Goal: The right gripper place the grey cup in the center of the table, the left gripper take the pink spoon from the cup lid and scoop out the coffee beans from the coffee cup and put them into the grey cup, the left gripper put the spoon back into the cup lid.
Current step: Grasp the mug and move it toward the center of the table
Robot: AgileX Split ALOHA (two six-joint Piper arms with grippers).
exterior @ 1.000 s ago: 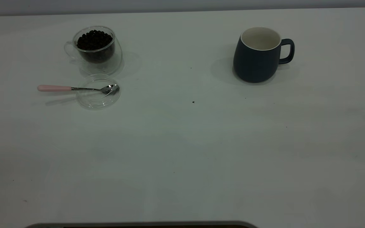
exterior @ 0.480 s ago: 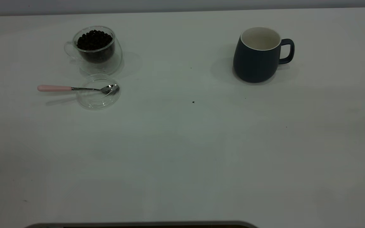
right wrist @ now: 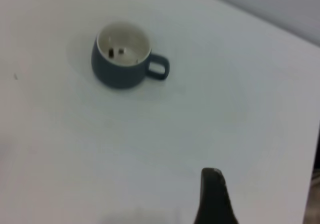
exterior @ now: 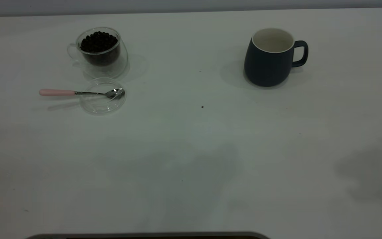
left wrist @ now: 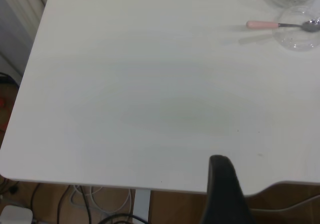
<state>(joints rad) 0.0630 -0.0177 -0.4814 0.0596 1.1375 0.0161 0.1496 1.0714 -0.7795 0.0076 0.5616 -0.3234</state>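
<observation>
The grey cup (exterior: 270, 58) stands upright on the right part of the white desk (exterior: 191, 159), toward its far edge. It is a rounded, matte blue-grey mug, wider at the base, with a white inside, a thin white rim and a loop handle turned toward the desk's right edge. In the right wrist view a couple of small dark bits lie inside the cup (right wrist: 122, 56).

On the left part of the desk the coffee cup (exterior: 99, 51), clear double-walled glass, holds a heap of dark coffee beans (exterior: 98, 41). Just in front of it lies the clear cup lid (exterior: 103, 98). The pink spoon (exterior: 78, 92) rests with its metal bowl on the lid and its pale pink handle pointing out toward the desk's left edge.

Of the left gripper (left wrist: 225, 191) and the right gripper (right wrist: 214, 196) only one dark finger each shows, near the desk's edge, so how far the fingers are open cannot be told. Neither touches anything.
</observation>
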